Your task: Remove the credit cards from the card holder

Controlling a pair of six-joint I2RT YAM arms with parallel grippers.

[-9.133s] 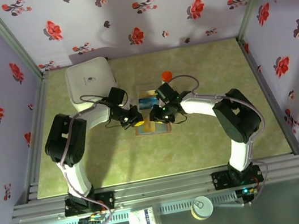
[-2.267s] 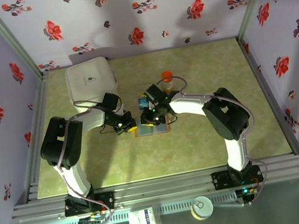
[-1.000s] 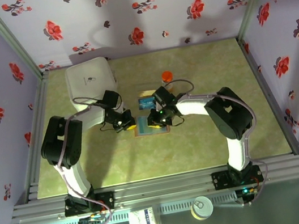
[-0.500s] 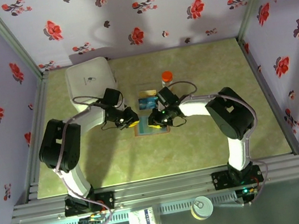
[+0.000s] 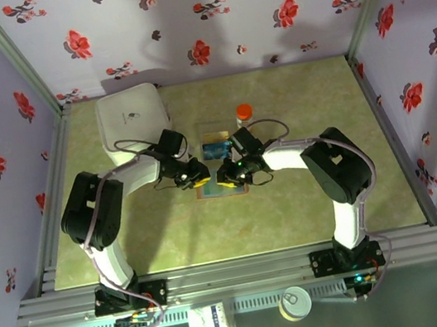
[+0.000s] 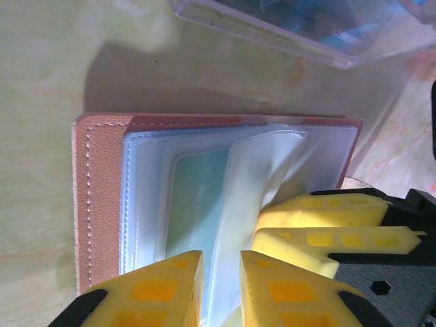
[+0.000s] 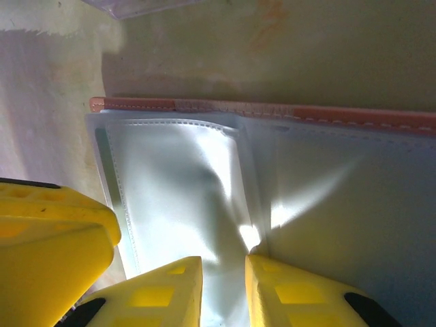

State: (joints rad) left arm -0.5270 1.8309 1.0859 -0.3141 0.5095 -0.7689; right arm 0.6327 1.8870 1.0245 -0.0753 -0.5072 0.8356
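Observation:
The card holder (image 5: 224, 189) lies open on the mat, brown rim (image 6: 95, 204) around clear plastic sleeves. A teal credit card (image 6: 194, 197) sits inside one sleeve. My left gripper (image 5: 198, 177) hovers over the holder's left half. Its jaws (image 6: 221, 264) stand slightly apart with a sleeve edge running between them, so it is open. My right gripper (image 5: 225, 177) meets it from the right, and its fingers (image 6: 320, 218) rest against a lifted sleeve flap. Its jaws (image 7: 223, 267) show a narrow gap over the white sleeve below the holder's rim (image 7: 306, 112).
A clear plastic box (image 5: 215, 143) holding blue cards lies just beyond the holder, its edge (image 6: 306, 27) close by. An orange-capped bottle (image 5: 243, 112) stands behind it. A large white square container (image 5: 134, 119) sits at the back left. Metal rails frame the mat.
My left gripper's jaws have parted from shut to a narrow gap, and that arm has shifted slightly right over the holder. The right arm has hardly moved.

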